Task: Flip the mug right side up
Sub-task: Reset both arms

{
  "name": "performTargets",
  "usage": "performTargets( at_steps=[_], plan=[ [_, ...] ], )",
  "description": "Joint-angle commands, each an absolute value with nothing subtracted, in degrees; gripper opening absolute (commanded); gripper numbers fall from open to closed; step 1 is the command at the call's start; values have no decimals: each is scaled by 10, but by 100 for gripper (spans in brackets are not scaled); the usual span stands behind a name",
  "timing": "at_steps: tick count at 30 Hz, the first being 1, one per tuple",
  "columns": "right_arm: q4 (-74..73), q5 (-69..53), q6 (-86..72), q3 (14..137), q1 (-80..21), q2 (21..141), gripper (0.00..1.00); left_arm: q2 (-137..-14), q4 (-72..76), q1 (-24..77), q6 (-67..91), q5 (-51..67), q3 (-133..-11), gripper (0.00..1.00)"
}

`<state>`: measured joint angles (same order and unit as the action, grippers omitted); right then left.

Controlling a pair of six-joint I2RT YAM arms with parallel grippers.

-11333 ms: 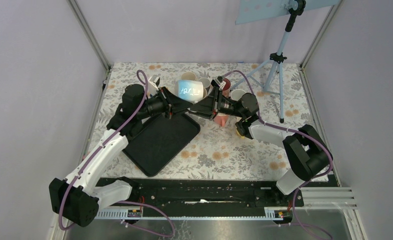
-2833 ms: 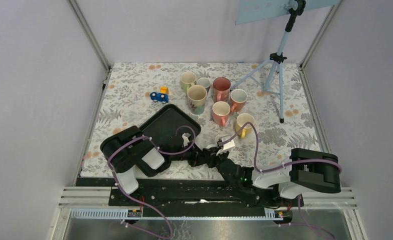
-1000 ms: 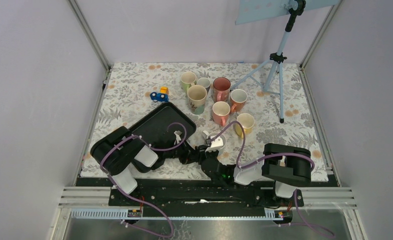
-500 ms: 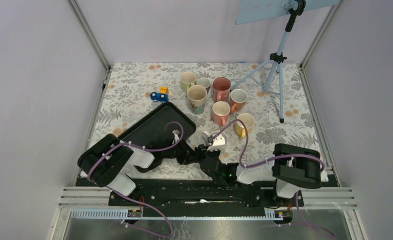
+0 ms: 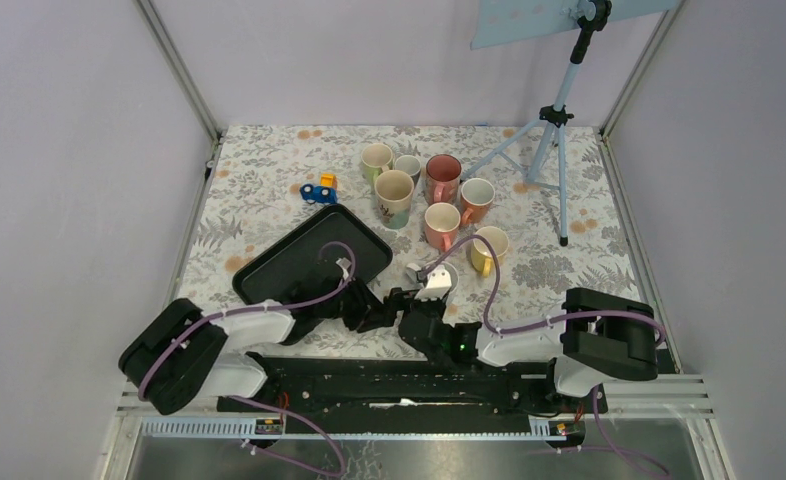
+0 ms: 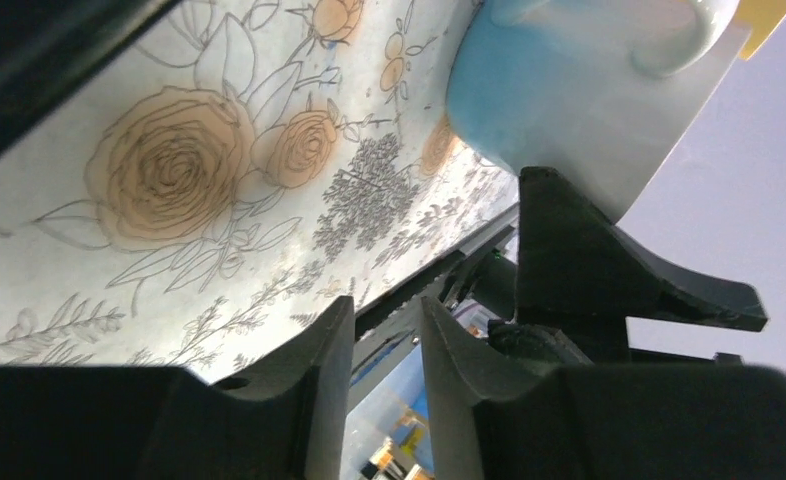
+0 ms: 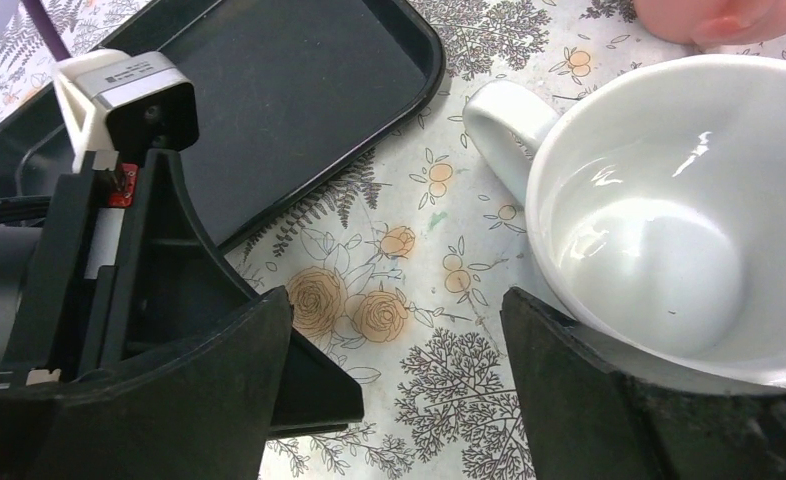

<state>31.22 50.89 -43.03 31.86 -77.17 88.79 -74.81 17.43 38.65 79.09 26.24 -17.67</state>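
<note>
Mug stands open side up on the surface by the tray, the right gripper has spread wide, the left gripper a little, so the job looks done.

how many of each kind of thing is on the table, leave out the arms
mugs: 8
tray: 1
toy car: 1
tripod stand: 1
total: 11
</note>
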Motion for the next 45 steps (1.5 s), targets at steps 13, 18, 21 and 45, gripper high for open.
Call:
performTargets(
  at_steps=[13, 18, 21, 45],
  plan=[
    [177, 415, -486, 365, -793, 825, 100, -582, 48, 389, 717, 204, -266, 66],
    [142, 387, -490, 383, -806, 792, 100, -526, -36, 389, 683, 179, -296, 81],
    [100, 376, -491, 403, -815, 765, 100, -496, -86, 389, 658, 163, -327, 98],
    [-77, 466, -190, 618, -818, 511, 100, -554, -324, 389, 343, -40, -774, 99]
  ],
)
